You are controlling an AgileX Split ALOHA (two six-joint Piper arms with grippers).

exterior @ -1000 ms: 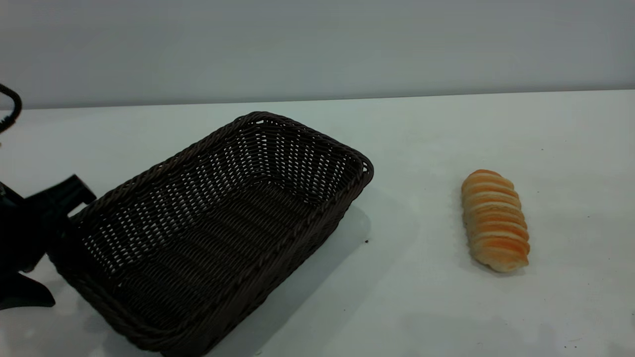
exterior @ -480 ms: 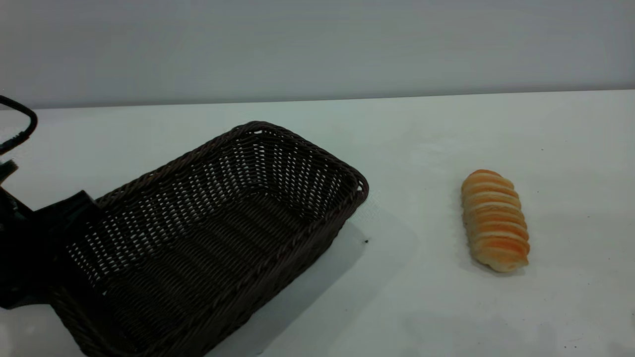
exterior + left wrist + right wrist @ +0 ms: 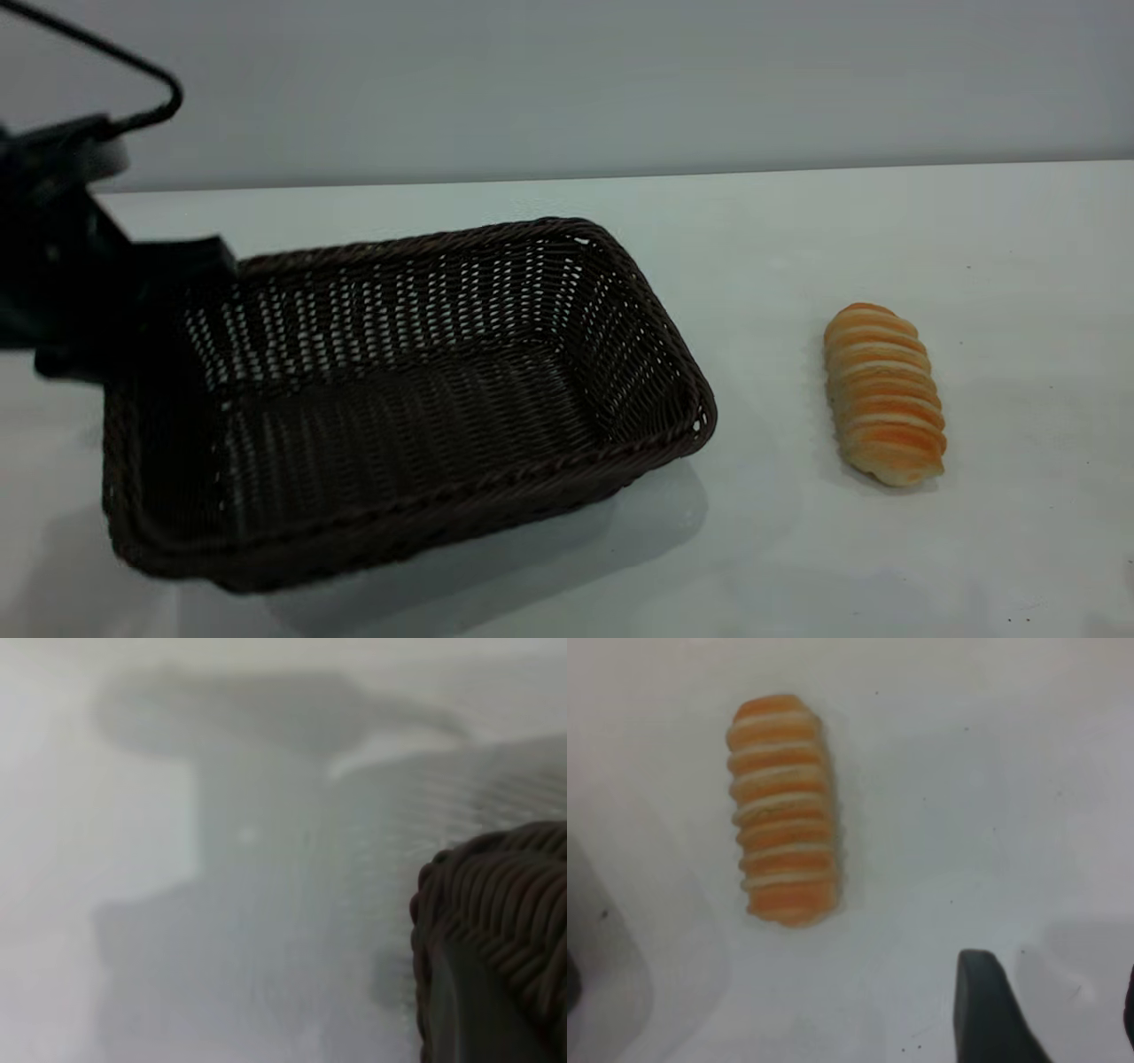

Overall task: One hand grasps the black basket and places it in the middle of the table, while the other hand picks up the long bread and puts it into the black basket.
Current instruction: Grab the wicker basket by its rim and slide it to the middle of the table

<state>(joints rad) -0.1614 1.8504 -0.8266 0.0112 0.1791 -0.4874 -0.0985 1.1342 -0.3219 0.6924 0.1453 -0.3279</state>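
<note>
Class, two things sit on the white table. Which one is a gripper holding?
The black basket: the left gripper grips its rim at the left end. The long bread lies apart, untouched.

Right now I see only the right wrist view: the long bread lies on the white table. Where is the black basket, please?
Observer: In the exterior view the black basket is left of the long bread, apart from it, with bare table between them.
Operator: Does an arm hold it?
Observer: Yes, the left claw grips its rim at the far left corner. The left wrist view shows that braided rim close up.
Operator: Is anything inside the basket?
Observer: No, only its woven floor shows.
</note>
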